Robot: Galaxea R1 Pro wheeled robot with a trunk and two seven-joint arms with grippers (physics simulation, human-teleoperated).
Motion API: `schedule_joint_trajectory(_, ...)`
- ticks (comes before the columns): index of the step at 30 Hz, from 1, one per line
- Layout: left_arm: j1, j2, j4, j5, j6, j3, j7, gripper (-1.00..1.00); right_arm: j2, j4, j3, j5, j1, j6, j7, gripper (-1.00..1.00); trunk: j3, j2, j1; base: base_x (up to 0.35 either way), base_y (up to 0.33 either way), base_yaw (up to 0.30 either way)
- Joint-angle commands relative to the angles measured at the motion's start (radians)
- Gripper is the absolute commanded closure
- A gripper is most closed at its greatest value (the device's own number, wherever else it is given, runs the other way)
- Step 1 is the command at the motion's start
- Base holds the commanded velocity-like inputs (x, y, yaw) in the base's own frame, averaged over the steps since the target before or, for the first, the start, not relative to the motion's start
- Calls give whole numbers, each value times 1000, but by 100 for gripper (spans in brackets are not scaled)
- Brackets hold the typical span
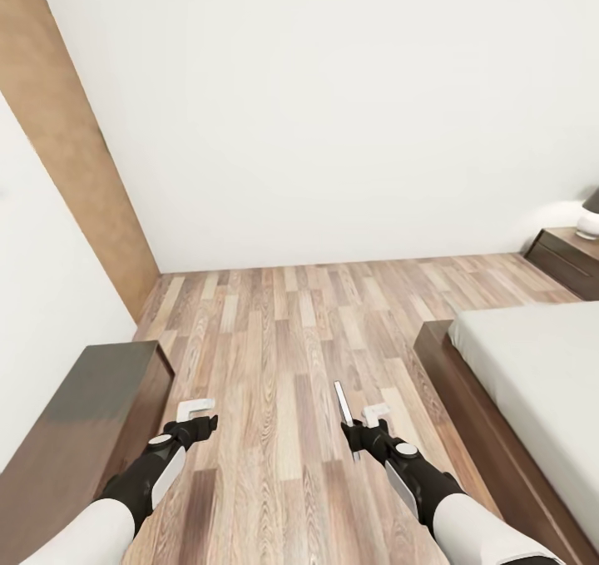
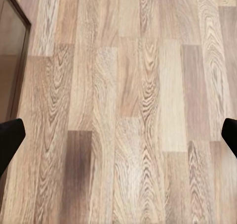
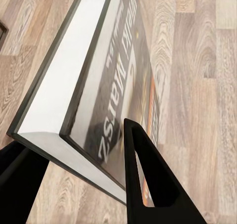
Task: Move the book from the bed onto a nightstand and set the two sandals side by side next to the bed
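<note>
I hold the book [image 3: 106, 80] in my right gripper [image 1: 359, 432], its jaws clenched on the cover and pages, the book standing on edge above the wood floor [image 1: 283, 340] just left of the bed [image 1: 532, 382]. My left gripper [image 1: 195, 419] hangs over bare floor with its jaws released, fingertips [image 2: 10, 140] wide apart. A dark wooden cabinet [image 1: 83, 415] stands near on the left. A nightstand [image 1: 570, 257] with a lamp [image 1: 589, 215] sits far right against the wall.
</note>
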Motion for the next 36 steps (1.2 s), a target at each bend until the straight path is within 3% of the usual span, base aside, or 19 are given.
schedule_joint_trajectory(1, 0, 1, -2, 10, 5, -8, 8, -100, 0, 1, 3, -4, -1, -4, 1, 100, -2, -2, 1, 335, 0, 0)
schedule_joint_trajectory(8, 0, 1, -2, 10, 5, -8, 8, -100, 0, 1, 3, -4, -1, -5, -6, 100, -2, -2, 1, 336, 0, -17)
schedule_joint_trajectory(24, 0, 3, -2, 10, 8, -8, 1, -100, 0, 1, 4, -3, -1, -5, -11, 100, 1, -2, 1, 337, 0, -225)
schedule_joint_trajectory(36, 0, 3, -2, 10, 12, -8, 1, -100, -2, 0, 3, -3, -1, -7, -12, 100, 1, -2, 1, 338, 0, -102)
